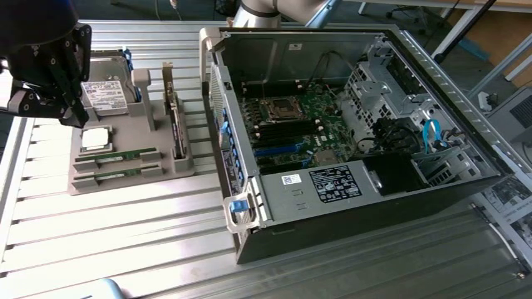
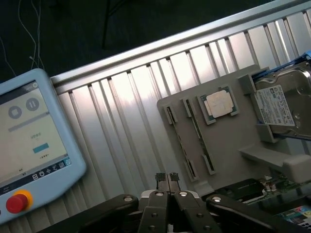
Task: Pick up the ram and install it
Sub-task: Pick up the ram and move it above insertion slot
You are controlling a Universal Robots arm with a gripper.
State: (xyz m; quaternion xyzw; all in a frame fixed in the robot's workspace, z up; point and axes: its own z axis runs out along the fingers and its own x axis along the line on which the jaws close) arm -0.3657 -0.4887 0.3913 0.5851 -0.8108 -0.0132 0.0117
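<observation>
The computer case (image 1: 349, 224) stands beside the grey parts tray (image 1: 124, 180). Two ram sticks (image 1: 116, 157) lie in slots at the tray's end opposite the hard drive (image 1: 108, 96). The gripper (image 2: 166, 177), fingers pressed together and empty, hangs near the hard-drive end. This looks like the approach; grasping calls for fingers parted along one stick.

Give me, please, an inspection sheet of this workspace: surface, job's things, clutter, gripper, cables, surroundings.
Surface: ribbed silver metal table.
Job's things: long green ram stick and second ram stick, both lying in slots of the grey plastic tray; open black computer case, motherboard exposed.
Clutter: square silver processor chip and silver hard drive with white label, on the same tray.
Gripper: black gripper shut, empty, near the tray.
Cables: blue cable inside the case.
Surroundings: light-blue teach pendant with red button, by the table.
</observation>
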